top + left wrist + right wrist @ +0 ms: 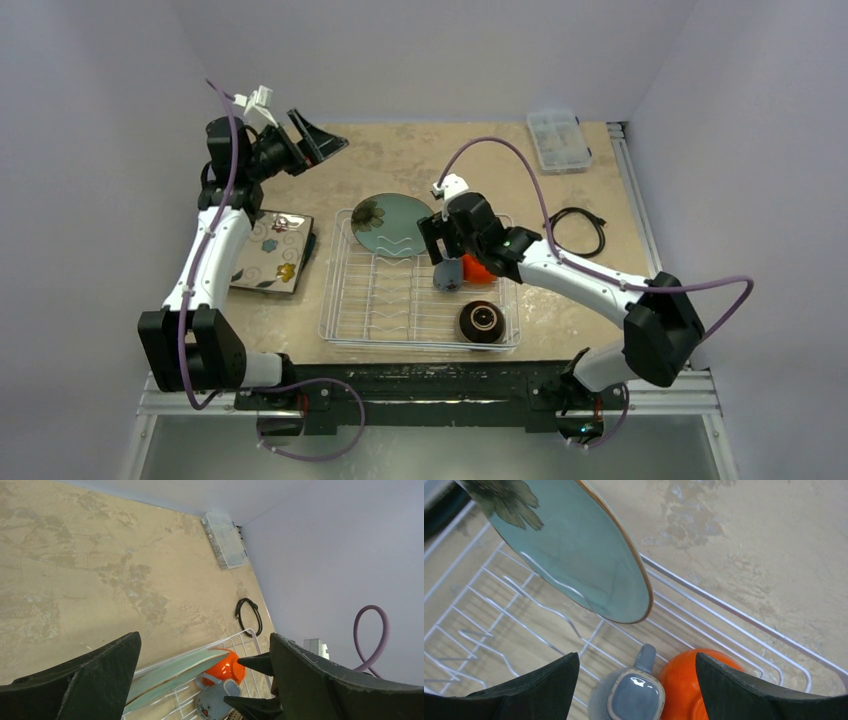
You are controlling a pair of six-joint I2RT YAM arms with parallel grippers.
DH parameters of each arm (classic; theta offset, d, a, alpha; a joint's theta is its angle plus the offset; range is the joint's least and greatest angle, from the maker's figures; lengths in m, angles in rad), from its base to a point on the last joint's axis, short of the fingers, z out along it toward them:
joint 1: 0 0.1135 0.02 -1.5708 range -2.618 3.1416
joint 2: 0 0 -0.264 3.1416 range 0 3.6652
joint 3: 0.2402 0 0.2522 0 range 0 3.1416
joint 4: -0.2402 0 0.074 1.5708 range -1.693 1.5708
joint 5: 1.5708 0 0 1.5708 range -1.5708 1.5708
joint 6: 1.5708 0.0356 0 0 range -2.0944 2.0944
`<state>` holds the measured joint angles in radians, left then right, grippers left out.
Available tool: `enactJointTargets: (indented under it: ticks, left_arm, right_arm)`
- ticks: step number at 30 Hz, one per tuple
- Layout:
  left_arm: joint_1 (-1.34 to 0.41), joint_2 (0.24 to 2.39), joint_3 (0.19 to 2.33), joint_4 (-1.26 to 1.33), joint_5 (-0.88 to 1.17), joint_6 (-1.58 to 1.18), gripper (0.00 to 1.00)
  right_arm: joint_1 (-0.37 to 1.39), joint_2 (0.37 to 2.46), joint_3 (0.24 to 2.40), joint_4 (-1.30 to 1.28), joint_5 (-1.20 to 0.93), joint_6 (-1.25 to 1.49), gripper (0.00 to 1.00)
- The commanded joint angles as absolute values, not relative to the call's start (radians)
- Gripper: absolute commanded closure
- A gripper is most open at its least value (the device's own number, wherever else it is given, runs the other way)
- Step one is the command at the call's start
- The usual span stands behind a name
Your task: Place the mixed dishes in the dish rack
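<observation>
Square plate (272,250), left of dish rack (395,292): likely stiff, slick, breakable (pinch the rim). Left claw (320,135) wide; right claw (636,656) wide over cup (634,697).

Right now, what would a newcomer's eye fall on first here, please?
The silver-white dish rack at the centre of the table catches the eye, with a pale-teal plate leaning at its far end, an orange bowl at its right side and a dark brown bowl in its near right corner. The right gripper hangs over a small grey cup, jaws apart.
</observation>
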<state>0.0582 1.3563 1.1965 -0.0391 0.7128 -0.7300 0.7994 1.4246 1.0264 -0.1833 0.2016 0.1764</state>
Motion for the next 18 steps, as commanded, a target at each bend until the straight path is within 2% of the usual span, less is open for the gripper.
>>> enactJointTargets:
  ticks: [1, 6, 12, 18]
  left_arm:
    - [0.054, 1.357, 1.233, -0.067, 0.697, -0.68, 0.0]
    - [0.055, 1.362, 1.238, -0.072, 0.698, -0.681, 0.0]
    - [0.054, 1.367, 1.239, -0.072, 0.702, -0.684, 0.0]
    - [0.055, 1.368, 1.245, -0.08, 0.704, -0.685, 0.0]
  right_arm:
    - [0.797, 1.442, 1.047, -0.242, 0.267, 0.186, 0.15]
    - [0.796, 1.447, 0.997, -0.217, 0.248, 0.203, 0.18]
    - [0.797, 1.507, 1.019, -0.263, 0.21, 0.209, 0.27]
    - [0.799, 1.526, 1.014, -0.294, 0.154, 0.209, 0.41]
